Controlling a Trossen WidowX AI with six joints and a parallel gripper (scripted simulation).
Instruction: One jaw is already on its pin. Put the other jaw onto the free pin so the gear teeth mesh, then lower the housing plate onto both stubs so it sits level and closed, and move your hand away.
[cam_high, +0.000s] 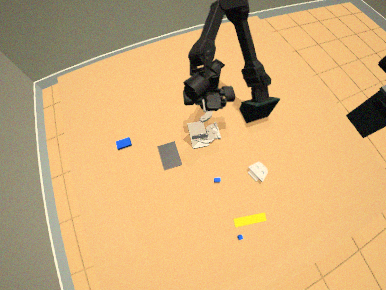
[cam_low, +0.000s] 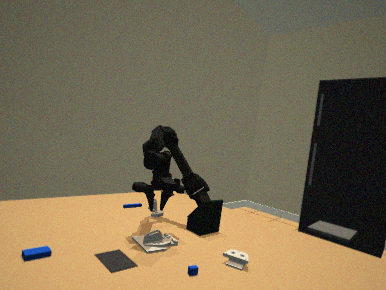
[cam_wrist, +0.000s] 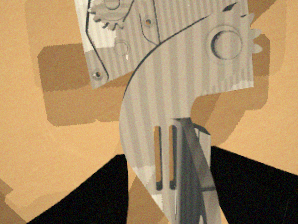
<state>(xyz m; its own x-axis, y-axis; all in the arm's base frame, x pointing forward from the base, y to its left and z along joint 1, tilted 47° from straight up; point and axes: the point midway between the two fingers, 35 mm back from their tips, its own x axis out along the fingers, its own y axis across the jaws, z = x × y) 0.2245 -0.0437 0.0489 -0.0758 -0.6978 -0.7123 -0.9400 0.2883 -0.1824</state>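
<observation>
The pincer (cam_high: 205, 107) (cam_low: 157, 207) (cam_wrist: 165, 160) is closed on 1 loose jaw (cam_high: 206, 116) (cam_low: 157, 214) (cam_wrist: 150, 90), which it holds above the desk (cam_high: 125, 200) (cam_low: 75, 225) (cam_wrist: 20, 120). This jaw is pale grey and curved, with 2 long narrow slots, 1 round hole and pointed teeth at the end. Its surface looks smooth and flat, with soft stripes of light and shade.

Beyond it in the wrist view is the gripper base (cam_high: 201, 145) (cam_low: 145, 246) (cam_wrist: 95, 60), light grey, with angular edges and small round holes. On it is the mounted jaw (cam_high: 214, 131) (cam_low: 169, 238) (cam_wrist: 111, 15), also with teeth. In the wrist view the held jaw covers a part of the base; if it touches, I cannot tell.

The housing plate (cam_high: 258, 171) (cam_low: 236, 257) is white, with 2 dark holes, and stands on the desk, well apart from the base. No writing can be read.
</observation>
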